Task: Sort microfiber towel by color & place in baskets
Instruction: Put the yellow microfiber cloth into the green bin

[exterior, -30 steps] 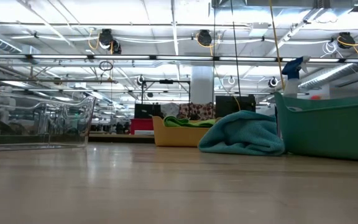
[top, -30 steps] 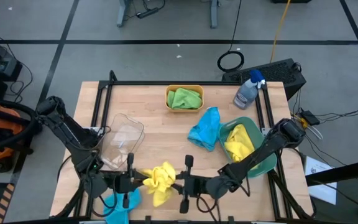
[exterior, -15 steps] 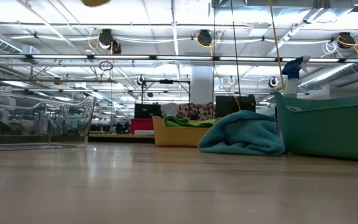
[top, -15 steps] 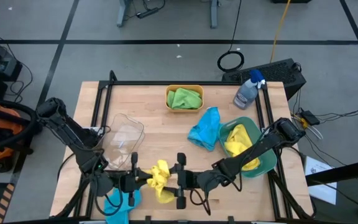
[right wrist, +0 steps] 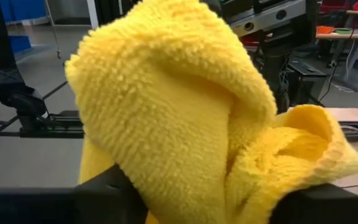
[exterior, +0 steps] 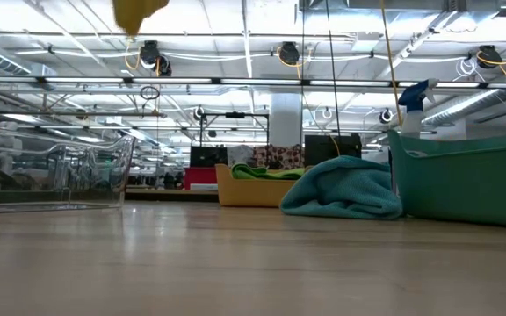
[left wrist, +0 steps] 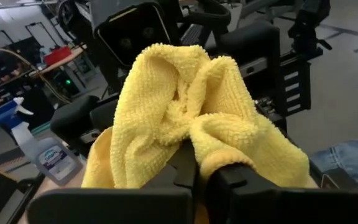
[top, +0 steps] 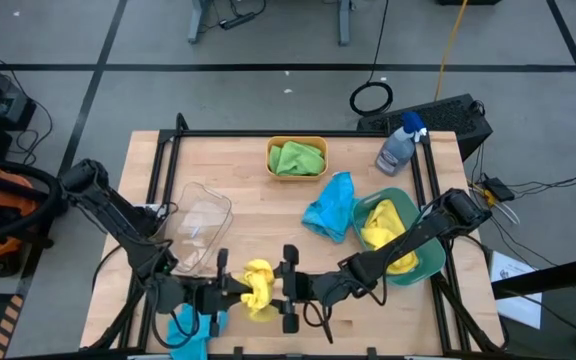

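A yellow microfiber towel (top: 258, 286) hangs bunched above the table's near edge between my two grippers, and its lower tip shows at the top of the low view (exterior: 139, 12). My left gripper (top: 236, 290) is shut on its left end. My right gripper (top: 276, 288) stands open at its right end. A blue towel (top: 330, 207) lies on the table against the teal basket (top: 430, 262), which holds a yellow towel (top: 384, 232). Green towels (top: 296, 158) fill the orange-yellow basket (top: 271, 152). Another blue towel (top: 192, 326) lies under my left arm. My left gripper pinches a gathered fold of the yellow towel (left wrist: 188, 146) between its two shut fingers, coming level from the table's left. The cloth billows out beyond the fingertips in several layers and is lifted clear of the table. My right gripper comes level from the table's right, and the towel's right end (right wrist: 185, 124) bulges between its open fingers (right wrist: 107, 193) and lies over them. Neither finger is shut on the cloth.
The clear basket (top: 196, 225) stands just beyond my left gripper. A spray bottle (top: 400, 147) stands at the far right. A black frame rail (top: 164, 180) runs along the table's sides. Bare wood lies in the middle of the table.
Both grippers have drawn toward each other along the near edge. The yellow towel between them, spread wide a second ago, has bunched into a tighter clump and has sunk a little, so its tip now shows at the top of the low view.
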Action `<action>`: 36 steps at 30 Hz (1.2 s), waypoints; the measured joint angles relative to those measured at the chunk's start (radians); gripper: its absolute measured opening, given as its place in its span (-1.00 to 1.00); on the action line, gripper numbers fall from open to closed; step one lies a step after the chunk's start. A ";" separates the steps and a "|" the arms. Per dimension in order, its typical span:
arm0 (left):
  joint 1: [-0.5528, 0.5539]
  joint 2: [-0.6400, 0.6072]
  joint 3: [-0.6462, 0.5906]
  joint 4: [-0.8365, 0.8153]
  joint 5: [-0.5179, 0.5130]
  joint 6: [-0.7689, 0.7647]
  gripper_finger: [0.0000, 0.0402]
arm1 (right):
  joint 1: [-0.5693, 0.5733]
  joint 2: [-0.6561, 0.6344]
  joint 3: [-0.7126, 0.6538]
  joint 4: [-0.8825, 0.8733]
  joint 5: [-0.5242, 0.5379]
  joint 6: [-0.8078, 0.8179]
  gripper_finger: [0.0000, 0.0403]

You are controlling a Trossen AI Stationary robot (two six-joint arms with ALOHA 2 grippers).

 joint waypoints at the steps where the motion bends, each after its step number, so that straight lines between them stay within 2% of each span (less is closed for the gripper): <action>1: 0.002 0.002 0.000 -0.001 0.003 -0.003 -0.88 | 0.000 0.000 0.000 -0.002 -0.001 -0.002 -0.10; 7: 0.002 0.002 0.000 -0.018 0.009 -0.062 -0.59 | 0.002 0.001 -0.001 -0.011 0.000 -0.031 -0.74; 9: -0.005 0.002 0.001 -0.034 0.014 -0.084 -0.47 | 0.001 0.001 -0.001 -0.016 0.007 -0.050 -0.89; 13: -0.023 0.000 0.002 -0.086 0.018 -0.162 -0.17 | 0.007 0.002 -0.001 -0.023 0.032 -0.051 -0.85; 18: -0.058 -0.020 0.002 -0.136 0.004 -0.187 0.20 | 0.034 -0.011 -0.001 -0.050 0.081 -0.051 -0.80; 23: -0.100 -0.051 0.002 -0.209 -0.050 -0.211 0.42 | 0.076 -0.087 0.000 -0.172 0.171 -0.050 -0.88; 26: -0.113 -0.066 0.000 -0.249 -0.074 -0.233 0.44 | 0.114 -0.160 0.000 -0.330 0.265 0.000 -0.88; 29: -0.120 -0.071 0.000 -0.294 -0.095 -0.246 0.44 | 0.149 -0.246 0.000 -0.571 0.347 0.112 -0.85; 32: -0.119 -0.071 0.000 -0.317 -0.099 -0.247 0.44 | 0.175 -0.333 0.000 -0.850 0.411 0.327 -0.85; 36: -0.110 -0.071 0.000 -0.326 -0.100 -0.267 0.45 | 0.183 -0.403 0.001 -1.225 0.412 0.660 -0.85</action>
